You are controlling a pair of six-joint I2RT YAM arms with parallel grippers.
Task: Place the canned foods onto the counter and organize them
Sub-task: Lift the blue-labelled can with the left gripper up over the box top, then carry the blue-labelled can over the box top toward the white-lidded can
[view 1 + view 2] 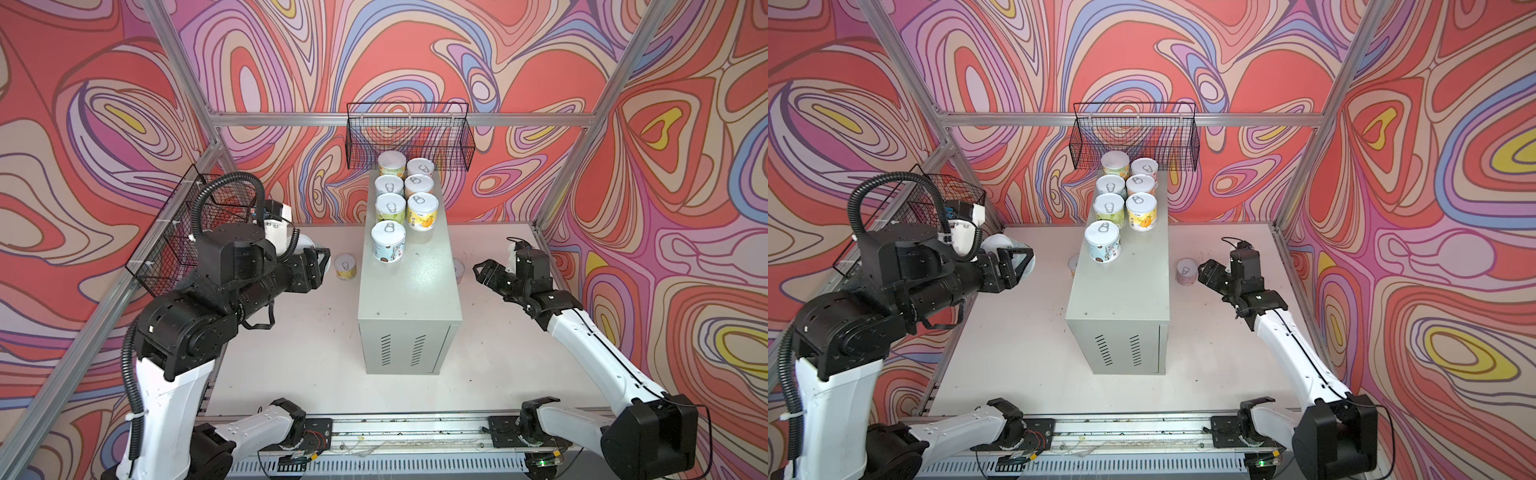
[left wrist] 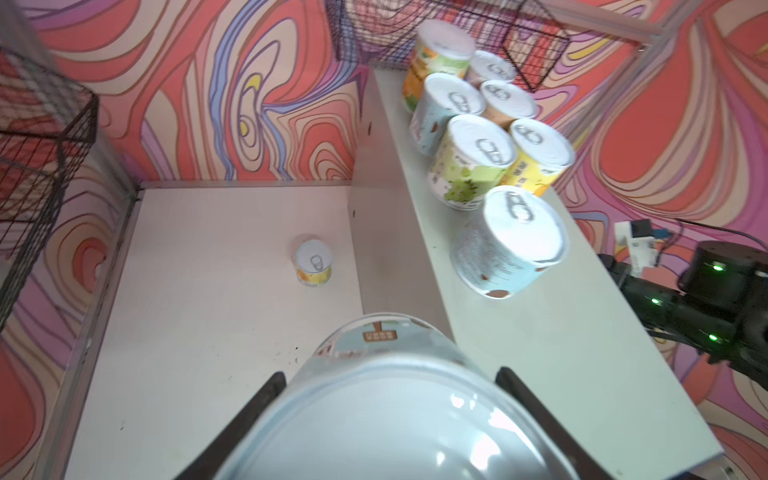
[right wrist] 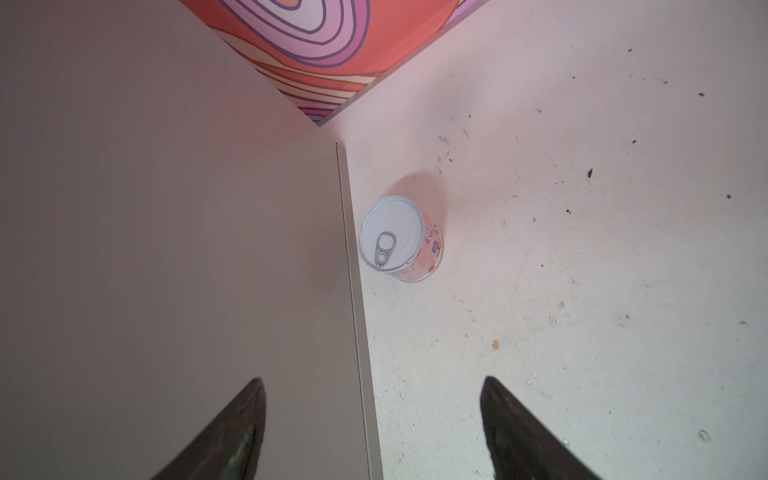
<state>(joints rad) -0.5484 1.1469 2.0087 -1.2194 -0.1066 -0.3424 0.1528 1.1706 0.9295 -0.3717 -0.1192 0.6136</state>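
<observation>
Held can (image 2: pixel 399 399) is up in the left hand (image 1: pixel 322 268), jaws clamped on its sides. It has a pale blue label and one round end is turned to the wrist camera. The axis is tipped well over. It hangs just off the left edge of the counter (image 1: pixel 409 291), well above the top.

On that top, seven cans (image 1: pixel 390 206) stand upright, pull-tabs up. They form two columns running near to far, packed at the far end: four on the left, three on the right. The nearest can (image 1: pixel 388 240), pale blue, stands alone in its row, with bare room to its right. The whole near half of the top is bare. A wire basket (image 1: pixel 409 137) hangs just over the far end.

Down on the white surface (image 1: pixel 291 353), a yellow can (image 1: pixel 345 267) stands upright left of the counter, apart from its wall. On the right, a pink can (image 3: pixel 399 239) stands upright, lid up, just beside the counter's right wall. The right hand (image 1: pixel 478 274) is low and near it, jaws spread wide, nothing between them.
</observation>
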